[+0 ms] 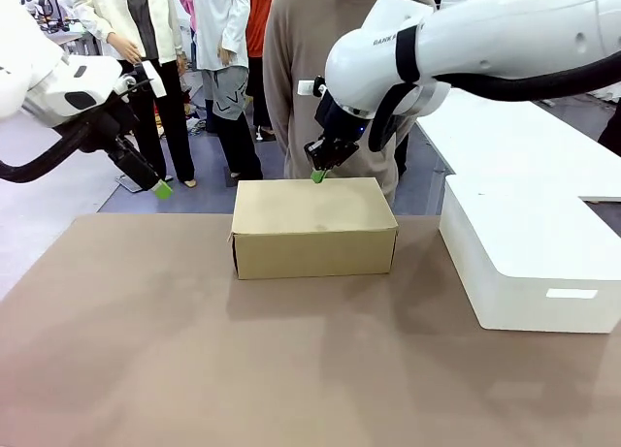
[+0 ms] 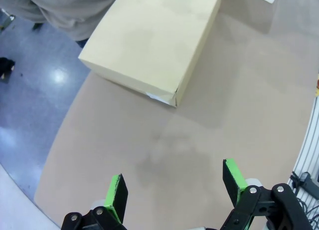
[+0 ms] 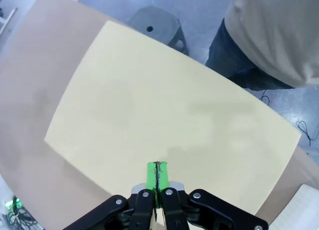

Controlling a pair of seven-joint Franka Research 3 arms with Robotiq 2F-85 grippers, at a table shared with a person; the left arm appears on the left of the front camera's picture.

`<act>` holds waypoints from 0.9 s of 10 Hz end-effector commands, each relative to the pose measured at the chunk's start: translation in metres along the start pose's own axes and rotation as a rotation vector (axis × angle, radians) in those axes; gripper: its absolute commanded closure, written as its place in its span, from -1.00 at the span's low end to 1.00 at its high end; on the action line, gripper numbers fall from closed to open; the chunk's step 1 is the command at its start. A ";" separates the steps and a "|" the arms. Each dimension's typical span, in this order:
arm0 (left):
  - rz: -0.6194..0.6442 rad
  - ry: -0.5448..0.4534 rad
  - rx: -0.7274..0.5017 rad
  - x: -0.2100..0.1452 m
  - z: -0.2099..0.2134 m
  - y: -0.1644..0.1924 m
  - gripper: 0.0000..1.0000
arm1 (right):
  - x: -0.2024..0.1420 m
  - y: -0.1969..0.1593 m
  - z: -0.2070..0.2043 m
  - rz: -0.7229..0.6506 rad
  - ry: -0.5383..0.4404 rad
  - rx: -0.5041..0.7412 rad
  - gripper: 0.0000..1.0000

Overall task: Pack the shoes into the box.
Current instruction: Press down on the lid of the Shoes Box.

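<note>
We see the box [image 1: 313, 228] sitting closed on the brown bench [image 1: 194, 369], a little beyond the middle, with its long axis running left to right across our view and the lid flat on top. The shoes are presumably inside, since the lid hides the interior.

Our right gripper [image 1: 318, 175] hangs over the lid, near its middle, jaws pressed together with nothing between them. In the right wrist view the green pads [image 3: 158, 176] point straight down at the tan lid, just above it or touching; we cannot tell which.

Our left gripper [image 1: 162, 188] stands off to the left of the box, raised above the bench edge, jaws spread wide and empty. From the left wrist view the box [image 2: 152, 40] lies ahead and well apart.

A person [image 1: 330, 69] stands just behind the box, and a white plastic box [image 1: 529, 253] sits to the right.

We judge the right arm is the nearer one for any last press on the lid, working straight down near the lid's middle.
</note>
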State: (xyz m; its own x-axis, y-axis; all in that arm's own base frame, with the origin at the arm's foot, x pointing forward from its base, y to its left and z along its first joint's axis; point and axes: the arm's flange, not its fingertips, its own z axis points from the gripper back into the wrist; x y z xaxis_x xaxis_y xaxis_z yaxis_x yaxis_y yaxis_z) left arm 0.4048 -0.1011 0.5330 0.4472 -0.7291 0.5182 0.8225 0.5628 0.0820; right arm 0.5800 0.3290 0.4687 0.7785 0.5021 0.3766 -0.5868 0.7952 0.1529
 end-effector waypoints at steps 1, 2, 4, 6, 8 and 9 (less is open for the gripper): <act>-0.002 -0.003 0.006 -0.001 0.003 0.001 -1.00 | 0.013 0.000 -0.019 -0.051 0.007 -0.064 1.00; -0.002 -0.003 0.006 -0.001 0.003 0.001 -1.00 | 0.013 -0.002 -0.032 -0.058 0.021 -0.075 1.00; -0.002 -0.003 0.006 -0.001 0.003 0.001 -1.00 | 0.013 -0.005 -0.051 -0.069 0.041 -0.098 1.00; -0.002 -0.003 0.006 -0.001 0.003 0.001 -1.00 | 0.009 -0.008 -0.068 -0.071 0.066 -0.126 1.00; -0.002 -0.003 0.006 -0.001 0.003 0.001 -1.00 | 0.007 -0.007 -0.067 -0.069 0.084 -0.101 1.00; -0.002 -0.003 0.006 -0.001 0.003 0.001 -1.00 | 0.008 -0.005 -0.049 -0.054 0.070 -0.105 1.00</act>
State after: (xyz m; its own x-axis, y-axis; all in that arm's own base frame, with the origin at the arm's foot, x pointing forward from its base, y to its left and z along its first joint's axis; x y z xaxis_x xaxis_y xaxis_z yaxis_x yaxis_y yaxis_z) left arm 0.4049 -0.1009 0.5342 0.4446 -0.7265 0.5239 0.8241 0.5609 0.0785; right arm 0.6019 0.3452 0.4152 0.8179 0.4848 0.3099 -0.5327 0.8415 0.0895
